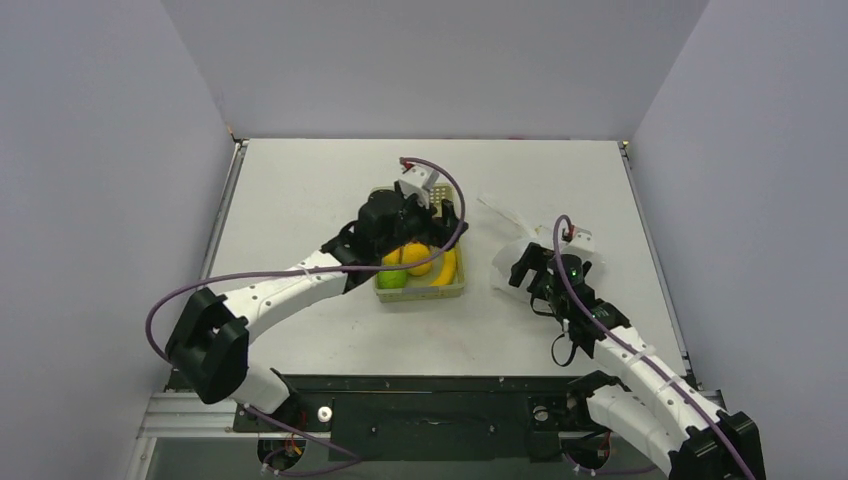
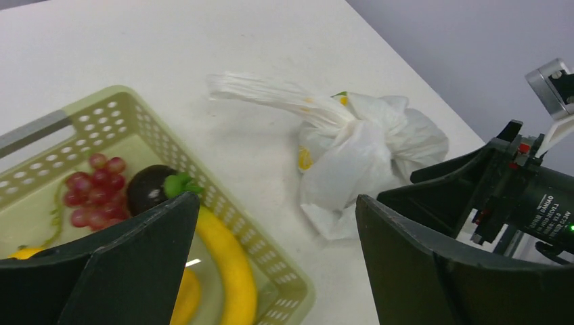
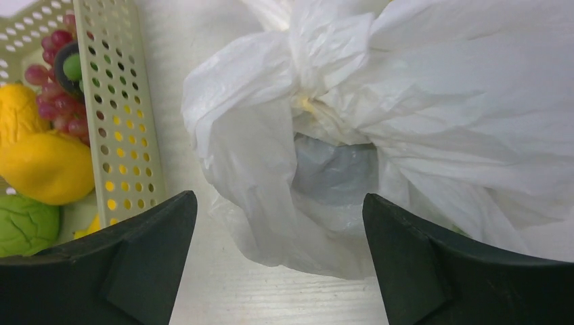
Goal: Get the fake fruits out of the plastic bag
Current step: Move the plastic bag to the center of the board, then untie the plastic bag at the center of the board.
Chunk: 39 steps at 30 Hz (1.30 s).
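The table (image 1: 300,190) lay bare toward 12 and 9 o'clock, and its 3 o'clock edge ran near the bag (image 3: 433,81). The bag sat crumpled at 3 o'clock of the basket (image 1: 420,293), just apart from it. Its handle (image 2: 264,91) stretched long toward 11, and a hollow in the folds faced my right gripper (image 3: 279,200), spread wide and empty close before it. My left gripper (image 2: 277,203), equally wide and empty, hung over the basket's fruits (image 2: 223,271). Something yellow showed through the bag.

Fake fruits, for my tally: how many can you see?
6, all in the basket: grape bunch, dark maroon fruit, bumpy yellow fruit, smooth yellow fruit, green fruit, banana; the plastic bag may hide more.
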{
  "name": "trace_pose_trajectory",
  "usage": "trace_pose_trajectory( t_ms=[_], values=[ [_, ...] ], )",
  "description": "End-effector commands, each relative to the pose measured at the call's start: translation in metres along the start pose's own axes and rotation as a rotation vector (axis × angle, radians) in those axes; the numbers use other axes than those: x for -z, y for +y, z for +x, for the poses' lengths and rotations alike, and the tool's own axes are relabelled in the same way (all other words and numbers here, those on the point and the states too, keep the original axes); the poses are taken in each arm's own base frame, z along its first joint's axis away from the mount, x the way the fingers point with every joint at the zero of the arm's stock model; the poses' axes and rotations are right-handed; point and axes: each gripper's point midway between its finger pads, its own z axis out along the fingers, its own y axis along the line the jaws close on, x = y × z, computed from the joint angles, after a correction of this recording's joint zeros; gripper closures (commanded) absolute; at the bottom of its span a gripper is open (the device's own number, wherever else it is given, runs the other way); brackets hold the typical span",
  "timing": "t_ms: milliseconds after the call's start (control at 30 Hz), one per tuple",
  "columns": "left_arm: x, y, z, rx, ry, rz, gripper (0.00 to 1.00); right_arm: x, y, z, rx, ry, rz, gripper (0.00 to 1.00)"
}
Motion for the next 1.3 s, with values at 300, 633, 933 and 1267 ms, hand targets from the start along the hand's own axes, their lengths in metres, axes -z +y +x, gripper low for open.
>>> trace_pose_trajectory(
  t_ms=[300,633,933,1267],
  values=[
    [-0.105,-0.115,0.021,0.0,-0.016,-0.051,0.16,0.066,-0.103,-0.1,-0.375,-0.338,0.548,0.19],
    [-0.137,-0.125,0.06,0.038,0.046,-0.088,0.18,0.027,-0.085,-0.094,-0.409,-0.128,0.224,0.03],
    [-0.144,-0.109,0.104,0.022,0.197,-0.141,0.35,0.016,-0.069,-0.092,-0.386,-0.062,0.114,0.04],
    [-0.152,-0.108,0.114,0.023,0.284,-0.063,0.75,0.009,-0.055,-0.087,-0.333,0.015,0.03,0.06]
  ],
)
